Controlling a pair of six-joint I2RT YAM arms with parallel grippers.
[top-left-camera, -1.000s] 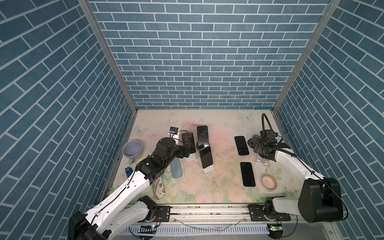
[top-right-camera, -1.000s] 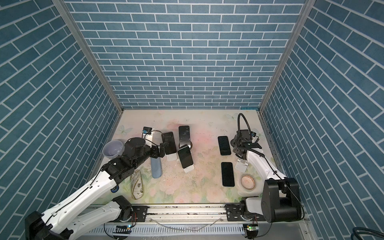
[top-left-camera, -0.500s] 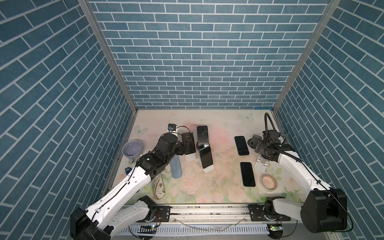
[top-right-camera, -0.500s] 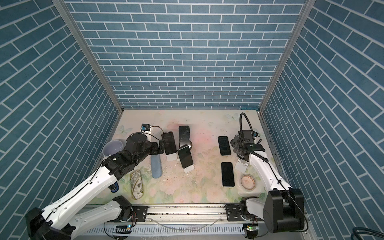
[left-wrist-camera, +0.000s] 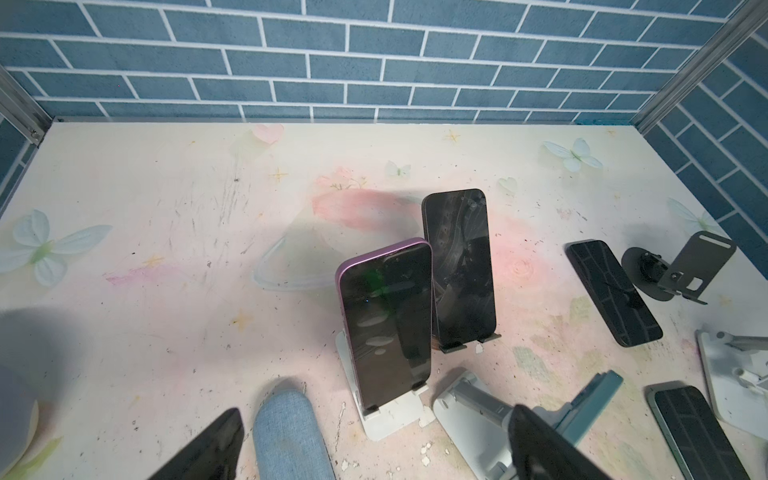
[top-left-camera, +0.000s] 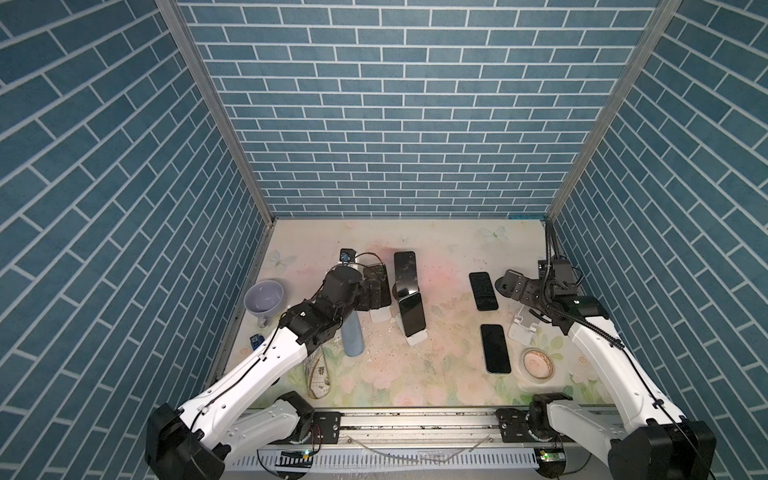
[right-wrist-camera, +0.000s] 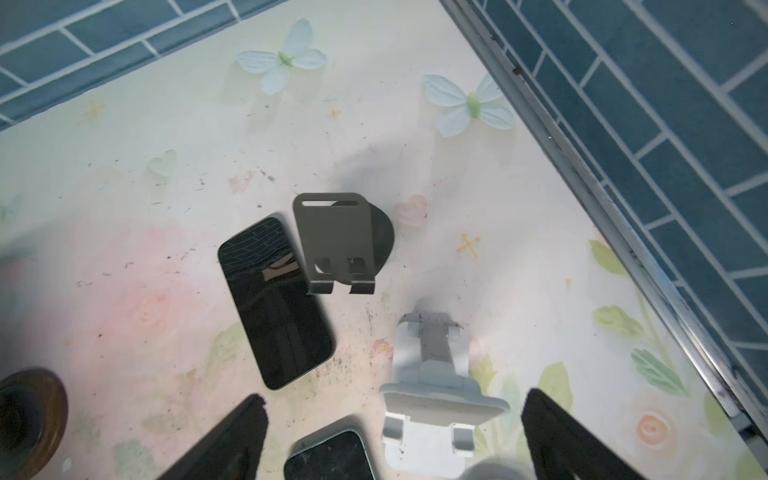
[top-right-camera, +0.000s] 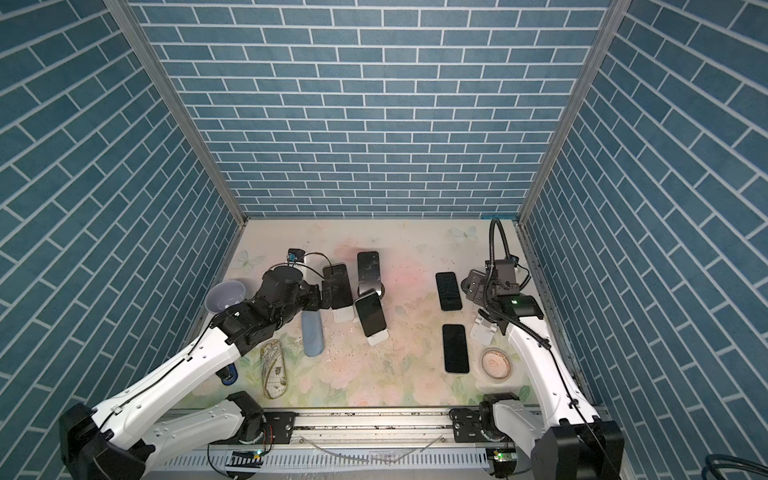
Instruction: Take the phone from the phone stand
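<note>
Glossy, purple-edged phone (left-wrist-camera: pixel 384 324) leaned back on flat white plastic stand (left-wrist-camera: pixel 388 422). Left gripper (left-wrist-camera: pixel 376 411) held wide open near stand, nothing gripped. Right gripper (right-wrist-camera: pixel 395 397) spread open, empty, well apart from stand. Soft rounded denim pouch (left-wrist-camera: pixel 291 436) laid just beside stand.

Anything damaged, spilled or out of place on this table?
White chips lie scattered on the table beside the white stand holding the purple phone, and dark specks dot it elsewhere: loose debris, source unclear. Nothing else stands out.

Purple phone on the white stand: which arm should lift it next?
Left. The left pincer, open, is right at the purple phone; the right pincer hangs far off by empty stands.
</note>
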